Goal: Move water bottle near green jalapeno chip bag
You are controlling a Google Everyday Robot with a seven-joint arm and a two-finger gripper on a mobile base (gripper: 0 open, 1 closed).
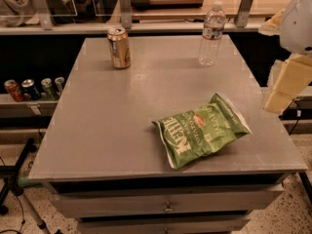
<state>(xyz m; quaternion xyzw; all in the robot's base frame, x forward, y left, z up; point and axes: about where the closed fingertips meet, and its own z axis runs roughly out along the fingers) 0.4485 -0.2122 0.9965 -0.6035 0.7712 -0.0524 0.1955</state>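
The water bottle [211, 33], clear and ribbed with a white cap and a white-and-red label, stands upright at the far right of the grey table [122, 121]. The green jalapeno chip bag [202, 129] lies flat near the front right of the table, well apart from the bottle. My gripper [286, 84], pale yellow below a white arm part, hangs at the right edge of the view, beyond the table's right side. It is to the right of the bag and nearer than the bottle, and touches neither.
A gold drink can [119, 48] stands at the far left of the table. Several cans [31, 88] sit on a low shelf to the left. A rail with posts [126, 6] runs behind the table. Drawers [168, 206] lie under the front edge.
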